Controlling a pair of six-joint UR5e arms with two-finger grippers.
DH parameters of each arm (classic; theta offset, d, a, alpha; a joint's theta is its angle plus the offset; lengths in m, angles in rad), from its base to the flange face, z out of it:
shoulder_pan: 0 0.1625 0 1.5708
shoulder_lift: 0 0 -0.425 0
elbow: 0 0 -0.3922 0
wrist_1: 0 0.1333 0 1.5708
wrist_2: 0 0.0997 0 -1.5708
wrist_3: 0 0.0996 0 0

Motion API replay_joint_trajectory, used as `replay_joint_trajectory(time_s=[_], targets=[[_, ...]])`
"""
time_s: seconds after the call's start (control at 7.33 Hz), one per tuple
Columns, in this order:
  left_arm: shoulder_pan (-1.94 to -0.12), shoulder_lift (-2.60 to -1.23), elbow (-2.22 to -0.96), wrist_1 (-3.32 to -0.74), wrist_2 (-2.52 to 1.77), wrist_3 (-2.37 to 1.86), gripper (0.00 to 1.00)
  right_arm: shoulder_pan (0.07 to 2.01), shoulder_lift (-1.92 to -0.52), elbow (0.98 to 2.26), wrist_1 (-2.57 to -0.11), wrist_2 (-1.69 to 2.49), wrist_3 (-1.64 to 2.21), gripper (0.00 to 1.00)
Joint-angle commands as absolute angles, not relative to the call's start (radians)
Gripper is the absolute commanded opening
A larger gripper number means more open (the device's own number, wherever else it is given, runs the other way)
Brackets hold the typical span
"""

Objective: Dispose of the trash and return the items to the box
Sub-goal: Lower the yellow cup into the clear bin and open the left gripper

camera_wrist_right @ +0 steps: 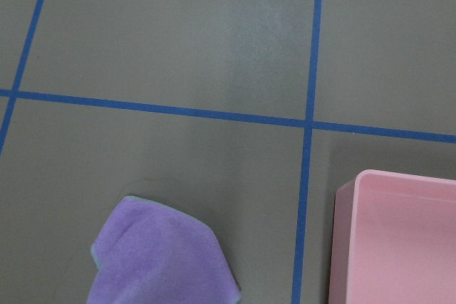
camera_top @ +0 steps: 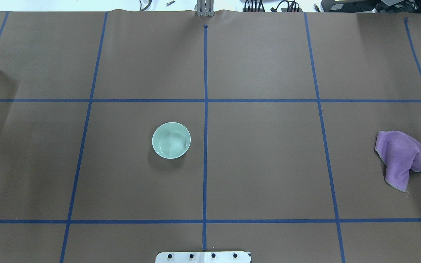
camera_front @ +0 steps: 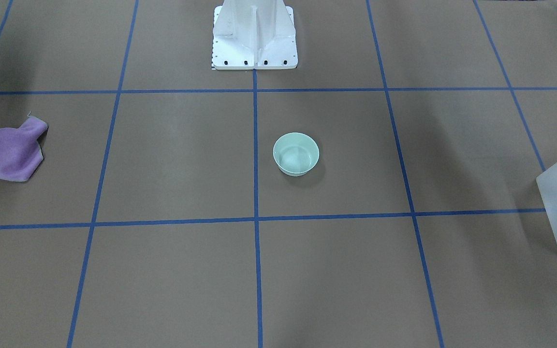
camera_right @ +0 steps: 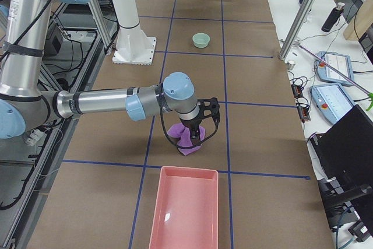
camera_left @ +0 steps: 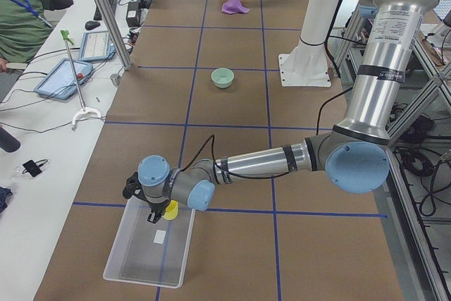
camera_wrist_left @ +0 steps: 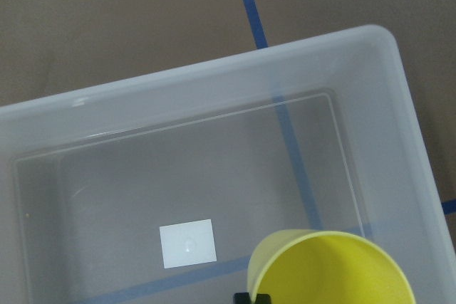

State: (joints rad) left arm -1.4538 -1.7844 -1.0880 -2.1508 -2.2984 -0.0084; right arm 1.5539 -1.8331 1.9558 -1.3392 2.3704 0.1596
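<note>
The yellow cup [camera_wrist_left: 335, 268] hangs tilted over the translucent box [camera_wrist_left: 214, 76] at the table's left end. My left gripper [camera_left: 151, 213] is shut on its rim, and two black fingertips show at the cup's edge. The mint-green bowl [camera_top: 171, 140] stands upright near the table's middle, apart from both arms. A crumpled purple cloth [camera_wrist_right: 160, 258] lies at the right end. My right gripper [camera_right: 195, 138] hovers just over the cloth; I cannot tell whether it is open or shut.
A pink tray [camera_right: 186, 214] sits just beyond the cloth at the table's right end. The white pedestal base [camera_front: 254, 34] stands at the robot's side of the table. A person [camera_left: 28, 12] sits by a side table holding tablets and cables.
</note>
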Motion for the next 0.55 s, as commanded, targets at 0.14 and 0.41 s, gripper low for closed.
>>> replay_joint_trajectory(time_s=[0.14,0.41], targets=[[-1.442,-1.783,-1.097,-2.168,-2.293,-0.005,0.86,1.554,-1.833,1.956,-1.339,2.37,0.163,1.0],[-1.468,-1.79,-1.194,-2.082,-2.301,-0.006,0.99,1.552,-1.832,1.956,-1.339,2.372,0.164,1.0]])
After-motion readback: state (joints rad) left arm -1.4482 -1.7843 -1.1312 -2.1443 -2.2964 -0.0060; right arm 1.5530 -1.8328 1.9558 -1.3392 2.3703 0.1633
